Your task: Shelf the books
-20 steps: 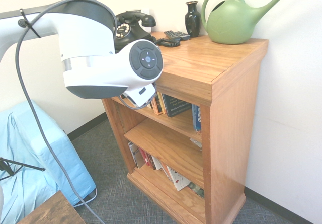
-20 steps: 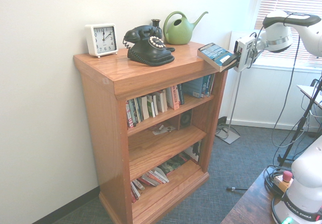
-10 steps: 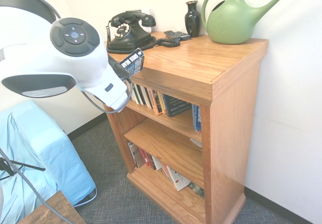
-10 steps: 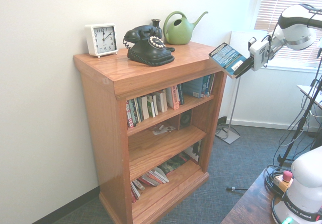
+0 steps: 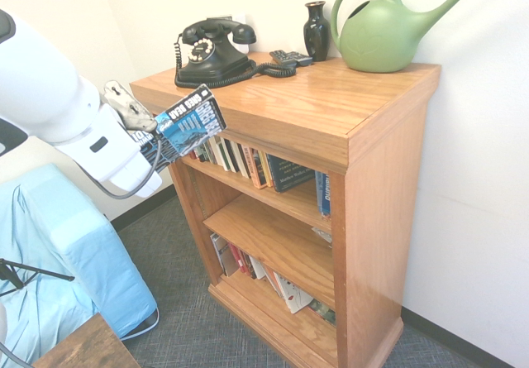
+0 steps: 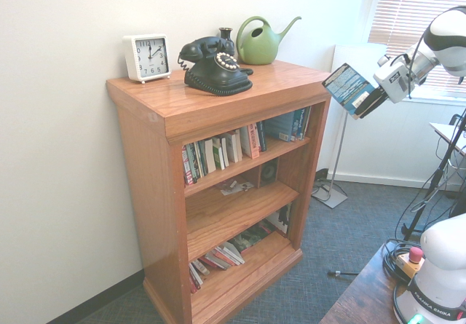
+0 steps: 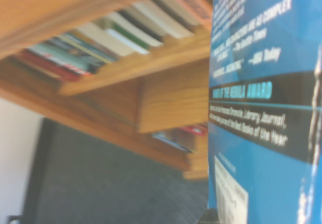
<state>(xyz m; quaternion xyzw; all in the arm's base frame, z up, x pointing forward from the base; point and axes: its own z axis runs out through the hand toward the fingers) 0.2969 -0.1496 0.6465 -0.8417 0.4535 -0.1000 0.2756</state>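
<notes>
The gripper point(image 6: 373, 100) is clamped on the blue book point(image 6: 348, 87), holding it tilted in the air just off the shelf's point(image 6: 218, 105) top corner, clear of the wood. On the shelf's top, the black telephone point(image 6: 213, 65) sits near the middle, the white clock point(image 6: 146, 57) and green watering can point(image 6: 261, 42) by the back edge.
</notes>
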